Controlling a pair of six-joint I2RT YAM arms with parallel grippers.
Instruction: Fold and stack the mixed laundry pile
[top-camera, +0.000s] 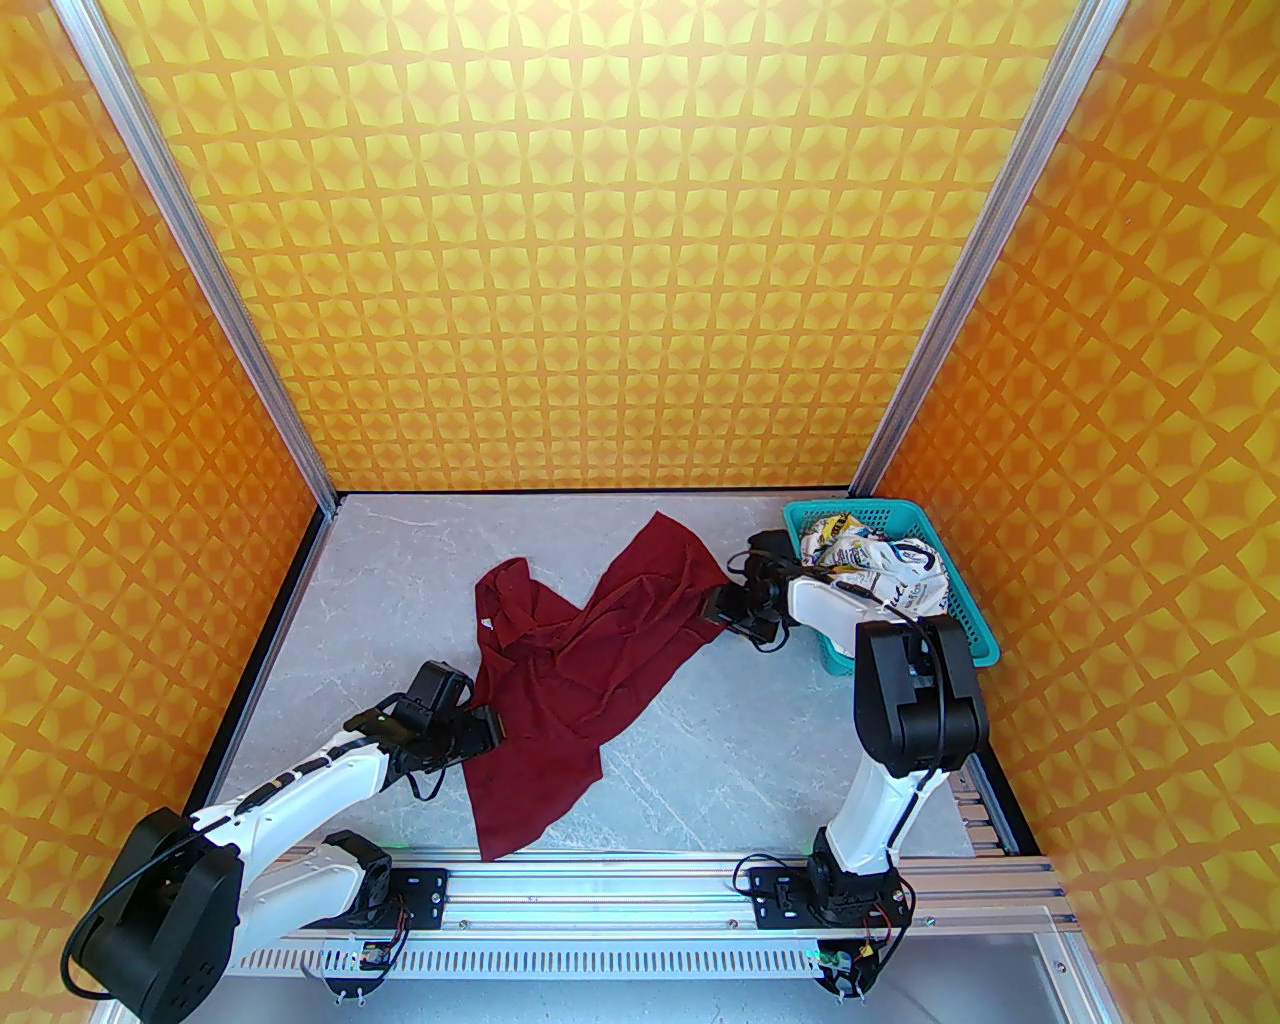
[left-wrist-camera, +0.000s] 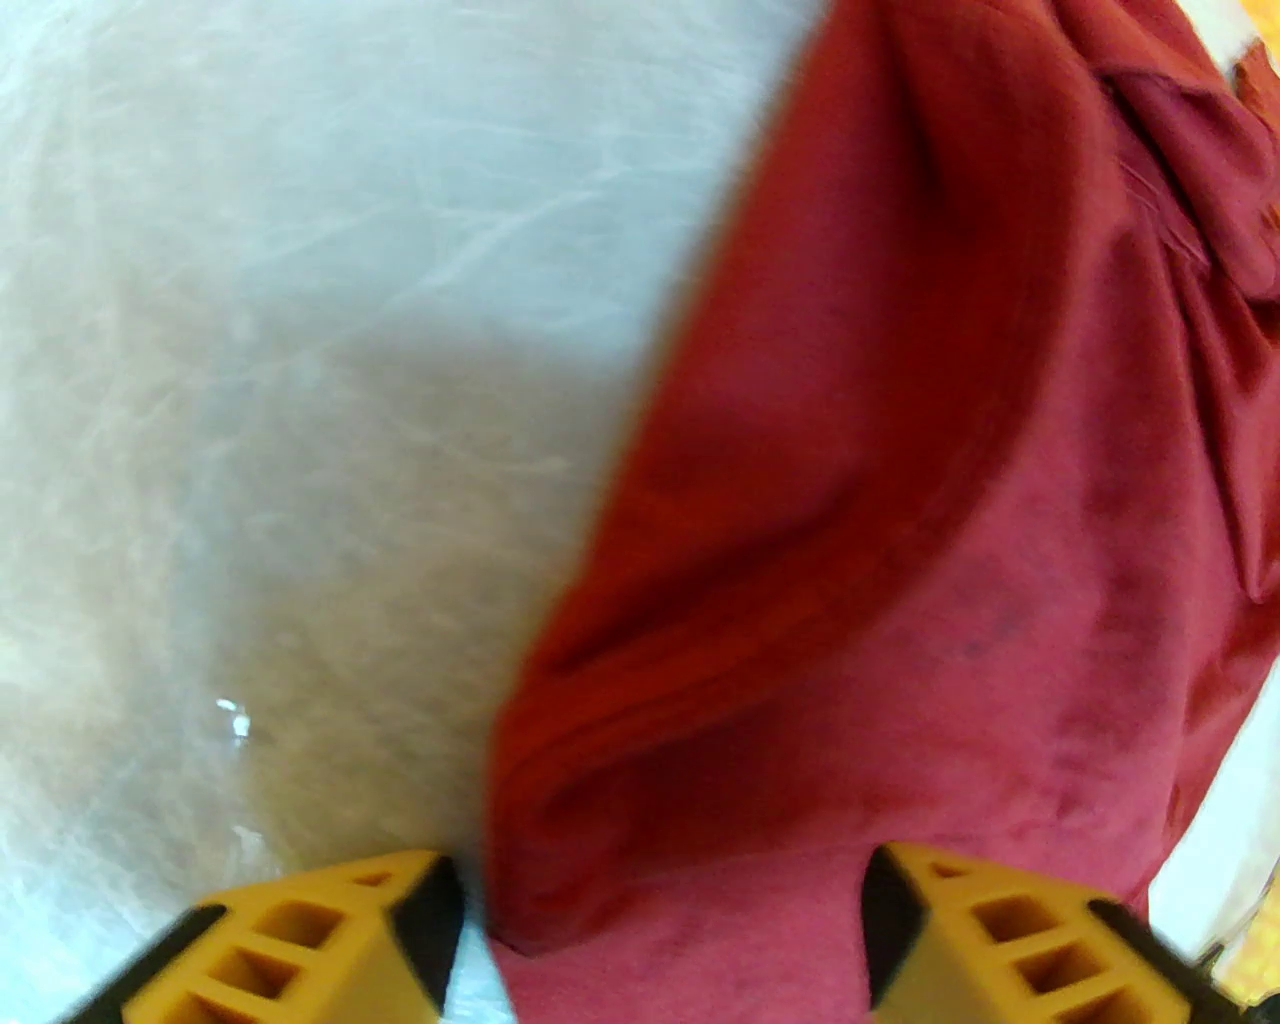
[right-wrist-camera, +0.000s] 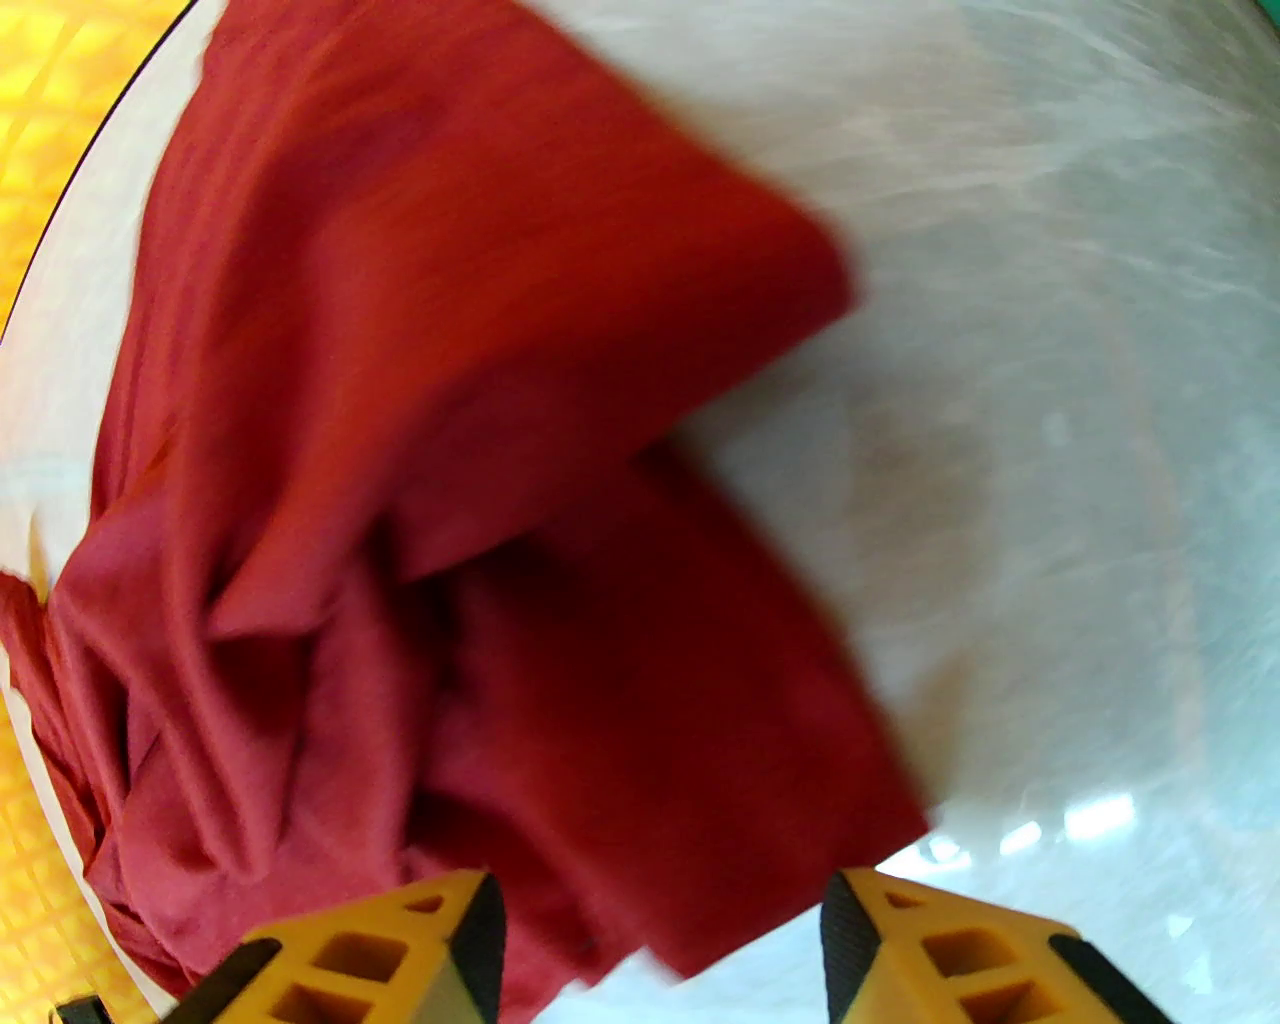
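The red shirt (top-camera: 570, 680) lies crumpled on the table (top-camera: 750, 740), running from the near edge, just in front of the arm bases, diagonally to the far right. Its neck opening faces the far left and folds are bunched through the middle.

The left gripper (top-camera: 490, 728) sits low at the shirt's left edge. From the left wrist, the yellow fingers (left-wrist-camera: 300, 940) stand well apart. The shirt's edge (left-wrist-camera: 900, 500) passes between them, and bare table is on the left. The jaws are not pressed together on the cloth, so nothing is clamped.

The right gripper (top-camera: 722, 607) is at the shirt's far right corner, just beside the basket (top-camera: 975, 620). From the right wrist, its fingers (right-wrist-camera: 950, 960) are also spread wide. A flap of the shirt (right-wrist-camera: 450, 500) reaches down into the gap, again loose and not pinched (both wrist views are motion-blurred, so fine contact is hard to judge).

The white shirt (top-camera: 880, 570), printed in blue, mustard and black, is balled up inside the teal basket at the far right corner of the table, behind the right arm.
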